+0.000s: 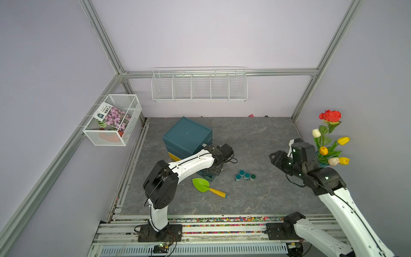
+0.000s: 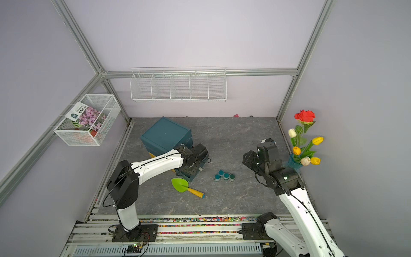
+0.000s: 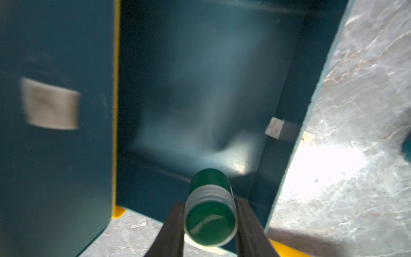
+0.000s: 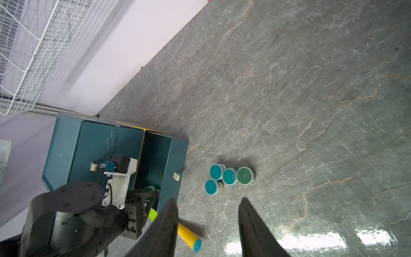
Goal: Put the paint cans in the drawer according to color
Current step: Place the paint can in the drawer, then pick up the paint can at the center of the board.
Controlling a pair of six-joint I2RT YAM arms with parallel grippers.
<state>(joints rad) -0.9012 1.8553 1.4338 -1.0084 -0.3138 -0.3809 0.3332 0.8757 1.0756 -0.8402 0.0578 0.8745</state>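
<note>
Holding a green paint can (image 3: 210, 220) in the left jaws, closed firmly on either side of its pale ribbed band, one flat green end facing the wrist camera. Carrying it over a corner of the open teal drawer (image 3: 200, 89), far end pointing down into the compartment; contact with the drawer floor not discernible, and no other can visible inside. Showing, in both top views, the drawer pulled out at the foot of the teal cabinet (image 1: 186, 133), with the left arm bent over it. Hanging the right jaws roughly half open and empty above the table (image 1: 255, 138), near four remaining cans (image 4: 229, 177) standing upright and touching in a cluster: three with blue-teal tops, one with a green top (image 4: 245, 175). Noting a green trowel (image 1: 201, 184) lying just beside the drawer front. Judging each can small, rigid and light, its glossy round wall likely to slip or roll. Recommending a hold across the side wall at the ribbed band, jaws square to the axis, not on the flat ends.
</note>
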